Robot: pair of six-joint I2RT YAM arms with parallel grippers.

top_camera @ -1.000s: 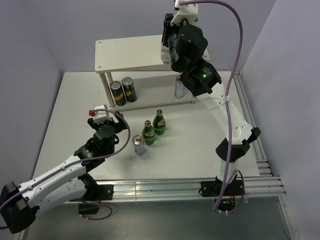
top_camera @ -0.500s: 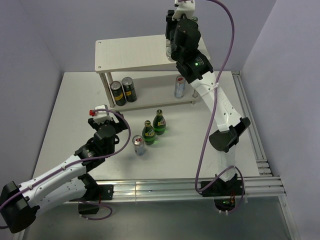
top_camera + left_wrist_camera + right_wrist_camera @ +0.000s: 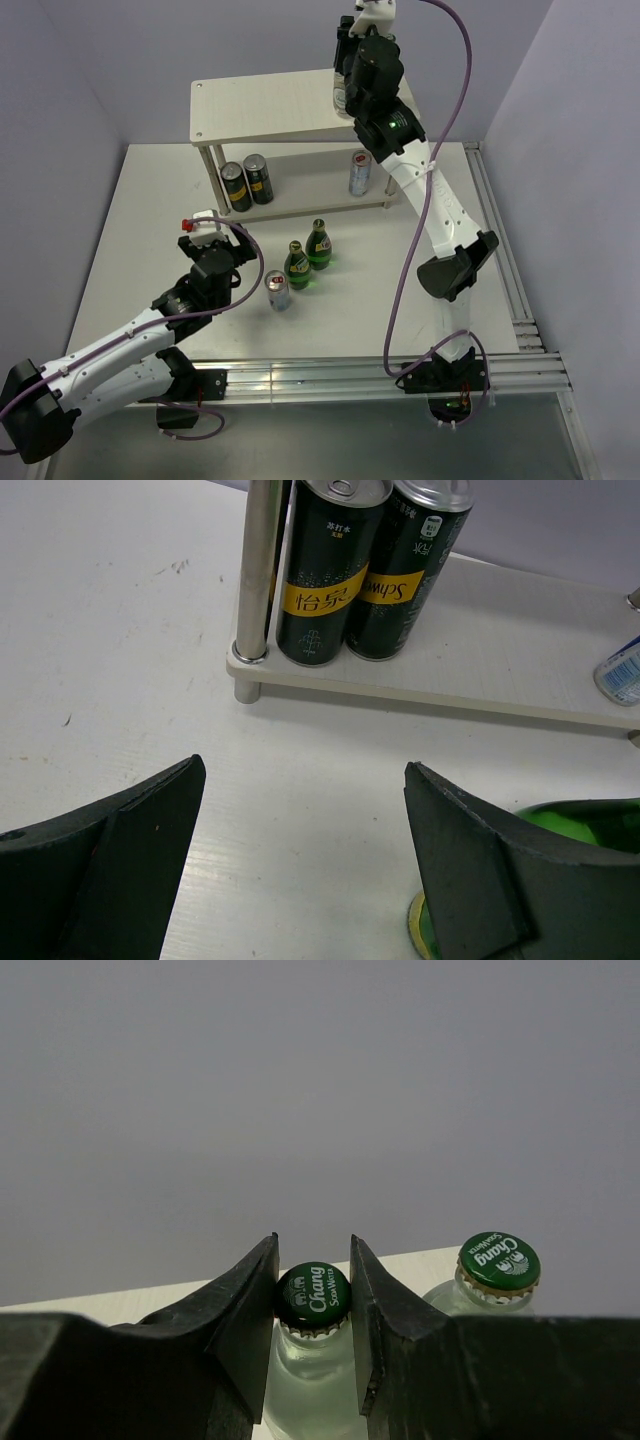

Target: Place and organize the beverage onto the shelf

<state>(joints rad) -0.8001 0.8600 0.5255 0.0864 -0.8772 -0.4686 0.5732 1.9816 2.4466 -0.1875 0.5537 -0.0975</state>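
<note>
Right wrist: R pincer (image 3: 313, 1258) pinching clear bottle (image 3: 312, 1365) by cap (image 3: 313, 1293) atop shelf (image 3: 265, 105); L pincer (image 3: 305, 770) spread.

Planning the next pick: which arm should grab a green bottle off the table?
Left. The left gripper, open, sits beside a green bottle; the right gripper is at the top shelf, shut on a clear bottle.

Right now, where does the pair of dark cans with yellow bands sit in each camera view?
Top external: the dark cans stand at the left end of the lower board of the shelf, beside its front left leg.
Left wrist: top centre, just right of that leg.
Right wrist: not in view; a gripped green-capped bottle shows instead.
Shared landmark: the shelf's pale boards, seen in all three views.
</note>
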